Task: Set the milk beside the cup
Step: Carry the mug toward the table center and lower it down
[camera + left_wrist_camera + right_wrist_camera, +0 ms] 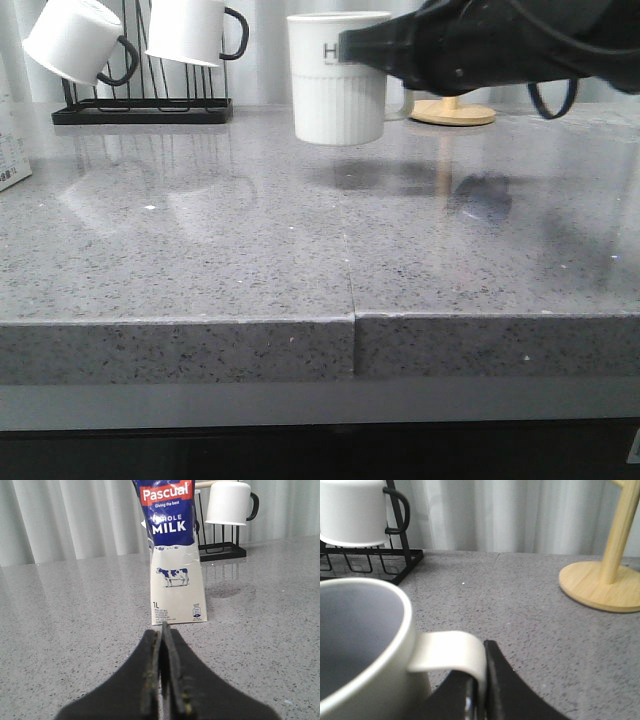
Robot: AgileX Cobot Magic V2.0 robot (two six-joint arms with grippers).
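Observation:
The cup (338,85) is a tall white mug with a ribbed lower half, near the back middle of the grey counter. My right gripper (360,48) reaches in from the right and is shut on its white handle (450,652); the jaws (481,690) pinch the handle's outer bend. The cup looks to hang just above the counter. The milk (175,555), a white carton with a blue top and a cow picture, stands upright straight ahead of my left gripper (162,635), which is shut, empty and a short way from it. Only its edge (10,140) shows at the far left of the front view.
A black wire rack (140,110) at the back left holds two white mugs with black handles (75,40) (190,30). A wooden stand with a round base (452,112) is behind the cup, to the right. The counter's front edge (350,320) runs across.

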